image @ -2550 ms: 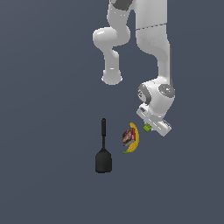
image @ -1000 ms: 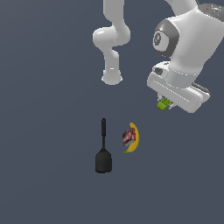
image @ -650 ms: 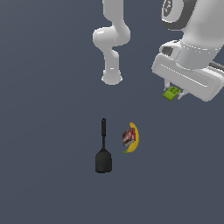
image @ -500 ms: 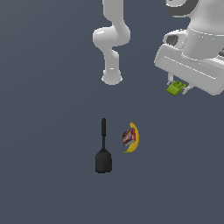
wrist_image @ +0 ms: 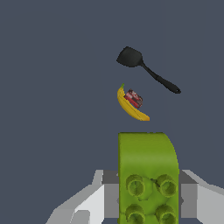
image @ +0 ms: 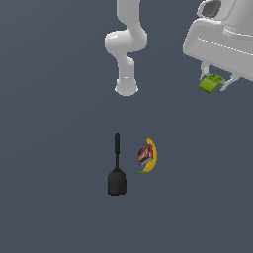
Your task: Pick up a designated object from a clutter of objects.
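My gripper (image: 213, 84) is shut on the bright green studded brick (image: 211, 82) and holds it high above the floor at the exterior view's upper right. In the wrist view the brick (wrist_image: 148, 175) fills the foreground between my grey fingers (wrist_image: 87, 205). Far below lie the black spatula (image: 116, 173), the yellow banana (image: 151, 156) and the small red box (image: 145, 154), which rests against the banana. They also show in the wrist view: spatula (wrist_image: 146, 70), banana (wrist_image: 130, 106), red box (wrist_image: 134, 98).
The arm's white base column (image: 126, 49) stands at the back, beyond the spatula. The floor (image: 49, 148) is a plain dark grey surface.
The gripper has risen from beside the banana, carrying the green brick up and toward the exterior view's right. The spatula, banana and red box have not moved.
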### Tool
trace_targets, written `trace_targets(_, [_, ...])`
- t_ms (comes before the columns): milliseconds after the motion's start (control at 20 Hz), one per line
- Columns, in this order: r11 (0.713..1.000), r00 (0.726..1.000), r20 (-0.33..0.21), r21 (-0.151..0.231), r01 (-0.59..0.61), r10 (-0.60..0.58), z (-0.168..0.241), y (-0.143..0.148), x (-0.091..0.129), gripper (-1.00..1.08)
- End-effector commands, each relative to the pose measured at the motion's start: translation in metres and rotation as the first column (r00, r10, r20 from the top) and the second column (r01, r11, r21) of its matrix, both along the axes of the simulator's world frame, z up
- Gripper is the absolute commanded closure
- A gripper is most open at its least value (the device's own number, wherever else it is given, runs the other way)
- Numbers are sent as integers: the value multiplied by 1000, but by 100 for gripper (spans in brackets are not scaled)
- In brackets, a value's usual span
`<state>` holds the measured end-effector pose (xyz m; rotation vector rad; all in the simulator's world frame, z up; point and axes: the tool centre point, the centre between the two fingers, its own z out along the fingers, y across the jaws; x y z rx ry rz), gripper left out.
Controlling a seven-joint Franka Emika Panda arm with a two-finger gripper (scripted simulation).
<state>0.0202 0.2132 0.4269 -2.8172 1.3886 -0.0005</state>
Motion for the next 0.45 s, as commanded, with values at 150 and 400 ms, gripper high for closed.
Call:
trace_targets(150, [1000,1000,-1,0,0,0,15,0,4,108])
trace_targets(400, [1000,1000,-1,0,0,0,19,0,5,108])
